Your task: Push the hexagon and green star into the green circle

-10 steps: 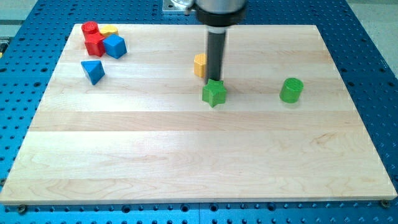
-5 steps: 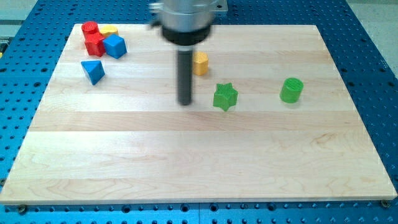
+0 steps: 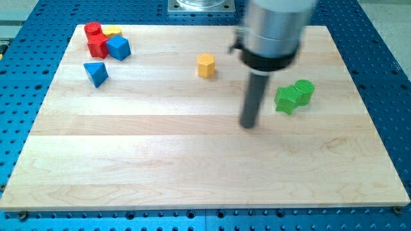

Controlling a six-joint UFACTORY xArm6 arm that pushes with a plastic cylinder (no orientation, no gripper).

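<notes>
At surface centre-right: my tip (image 3: 248, 125), no claw fitted so grip state n/a.
Green star block (image 3: 287, 99): touching green cylinder block (image 3: 303, 92).
Risk: orange hexagon block (image 3: 205, 65) well apart; off-centre shove could spin it astray.

- Illumination: bright, even and diffuse. The direction of the source cannot be determined.
- Shadows: faint and short. The green star (image 3: 287, 100) and the yellow hexagon (image 3: 205, 65) cast only thin, soft shadows at their bases.
- Glare: none blown out on the wooden board (image 3: 192, 160); its grain remains legible across the surface. The arm's metal housing (image 3: 275, 29) shows a pale sheen.
- Blur: the housing and the dark rod are motion-smeared; my tip (image 3: 248, 125) has soft edges.
- Focus: static blocks, such as the blue triangle (image 3: 96, 73), are sharp.
- Distortion: board edges appear straight; no evident bending at the frame margins.
</notes>
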